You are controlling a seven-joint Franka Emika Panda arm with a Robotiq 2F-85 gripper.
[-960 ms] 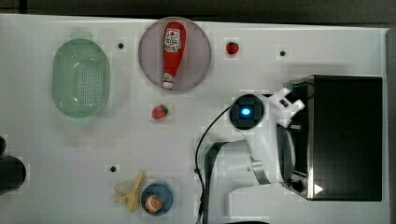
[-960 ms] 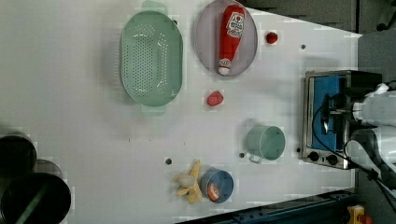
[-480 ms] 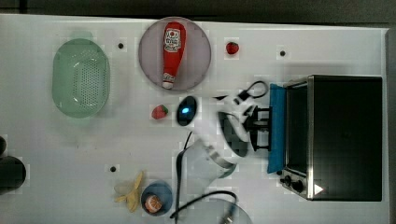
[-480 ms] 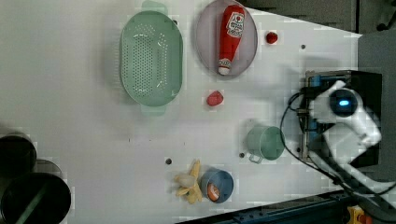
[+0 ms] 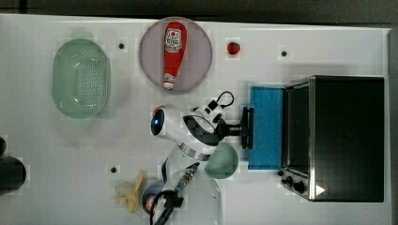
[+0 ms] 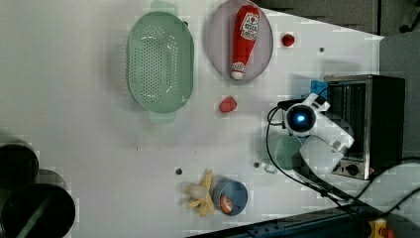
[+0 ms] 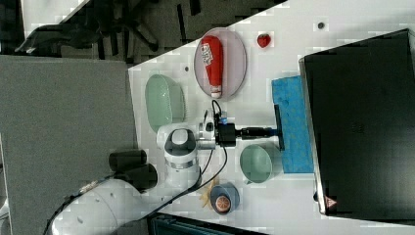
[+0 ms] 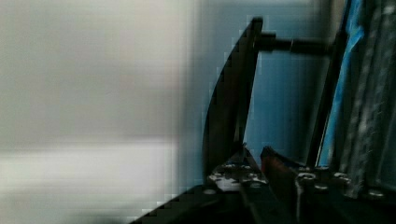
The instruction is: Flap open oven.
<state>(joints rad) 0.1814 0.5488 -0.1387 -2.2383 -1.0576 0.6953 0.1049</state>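
1. The oven (image 5: 345,136) is standing at the top view's right edge of the counter (image 5: 56,154), its black top facing the camera and its knobs (image 5: 293,180) showing at the lower front corner.
2. The blue door (image 5: 266,126) is lying folded down onto the counter, stretching out from the oven mouth toward the top view's left; I am judging the flap as essentially fully open.
3. My hand (image 5: 240,127) is gripping the dark bar handle (image 5: 247,127) at the door's outer edge, fingers narrowed around it; in the wrist view the handle (image 8: 231,102) is sitting just past my fingertips.
4. Remaining work, as I am reading it: letting go of the handle and drawing my arm back; nothing else of the task appears outstanding.
5. Count of items sharing the counter, top view:
 - one oven
 - one green colander (image 5: 81,77)
 - one round plate (image 5: 202,56) carrying one ketchup bottle (image 5: 172,49)
 - one green cup (image 5: 223,161), sitting just beside the open door
 - two small red fruits (image 5: 233,48), the second (image 6: 227,104) lying near my arm
 - one banana (image 5: 131,193)
 - one blue bowl (image 6: 233,196) beside the banana
6. Dark round containers (image 6: 34,213) are sitting at the left view's lower left corner; I am not counting them with certainty
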